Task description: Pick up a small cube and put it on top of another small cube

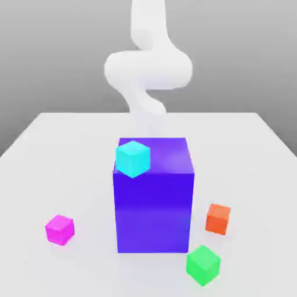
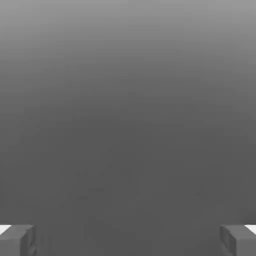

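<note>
1. Magenta-pink, plain and matte, the small cube [image 1: 60,229] sits alone on the pale grey surface [image 1: 255,174] at the exterior view's left, low in the picture. Nothing touches it and nothing holds it, so it looks free to be taken from above.
2. On the exterior view's right, the small orange-red cube [image 1: 218,218] rests on the same surface, just beside the big blue-purple block [image 1: 154,200]. This block stands between the two cubes, so I judge that the carry must pass over or around it.
3. A small cyan cube [image 1: 133,158] lies on top of the block near its left edge, and a small green cube [image 1: 203,264] sits in front of the orange-red one, near but apart.
4. The white robot arm [image 1: 148,66] rises behind the block, well away from the pink cube.
5. In the hand view, the two grey fingers [image 2: 17,241] stand wide apart with nothing between them, facing a plain grey background; the approach seems not yet begun.
</note>
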Action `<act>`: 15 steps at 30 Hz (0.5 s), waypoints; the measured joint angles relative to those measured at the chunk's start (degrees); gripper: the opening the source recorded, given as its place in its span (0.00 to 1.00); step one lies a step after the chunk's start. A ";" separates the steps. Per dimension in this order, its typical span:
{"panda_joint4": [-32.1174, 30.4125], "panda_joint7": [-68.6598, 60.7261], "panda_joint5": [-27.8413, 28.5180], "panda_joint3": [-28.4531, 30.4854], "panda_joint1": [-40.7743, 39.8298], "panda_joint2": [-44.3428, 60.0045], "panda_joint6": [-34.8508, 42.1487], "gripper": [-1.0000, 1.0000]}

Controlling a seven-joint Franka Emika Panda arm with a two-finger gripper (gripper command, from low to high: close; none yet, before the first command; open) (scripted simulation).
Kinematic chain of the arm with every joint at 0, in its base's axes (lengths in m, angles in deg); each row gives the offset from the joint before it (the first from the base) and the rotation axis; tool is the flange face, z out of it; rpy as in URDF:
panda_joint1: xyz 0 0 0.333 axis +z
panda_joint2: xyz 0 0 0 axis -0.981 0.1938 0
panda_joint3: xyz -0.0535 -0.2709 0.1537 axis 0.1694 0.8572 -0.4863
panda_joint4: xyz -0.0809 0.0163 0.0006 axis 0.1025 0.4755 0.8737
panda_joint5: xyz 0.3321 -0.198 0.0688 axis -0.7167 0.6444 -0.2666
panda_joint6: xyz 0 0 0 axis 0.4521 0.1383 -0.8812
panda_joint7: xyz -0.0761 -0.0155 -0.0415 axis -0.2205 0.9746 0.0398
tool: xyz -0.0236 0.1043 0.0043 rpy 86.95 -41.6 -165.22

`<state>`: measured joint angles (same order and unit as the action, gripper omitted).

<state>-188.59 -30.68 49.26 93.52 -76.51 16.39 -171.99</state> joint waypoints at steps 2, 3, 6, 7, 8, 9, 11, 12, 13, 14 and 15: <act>-0.76 -5.84 0.15 3.26 1.82 1.18 -0.87 0.50; -1.13 -8.67 0.17 4.77 2.63 1.77 -1.31 0.50; -2.21 -17.00 0.31 9.25 5.14 3.59 -2.57 0.50; -2.57 -19.75 0.38 10.74 5.99 4.21 -3.00 0.50; -2.94 -22.49 0.45 12.22 6.85 4.85 -3.43 0.50; -3.30 -25.24 0.51 13.70 7.71 5.49 -3.86 0.50; -4.03 -30.73 0.63 16.64 9.44 6.81 -4.72 0.50; -4.39 -33.48 0.69 18.10 10.31 7.48 -5.16 0.50; -4.75 -36.23 0.74 19.57 11.19 8.17 -5.59 0.50; -5.12 -38.96 0.82 21.05 12.10 8.85 -6.03 0.50; -5.48 -41.83 0.68 22.32 12.77 9.62 -6.46 0.50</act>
<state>-194.07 -72.51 49.93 115.84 -63.74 26.00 -178.46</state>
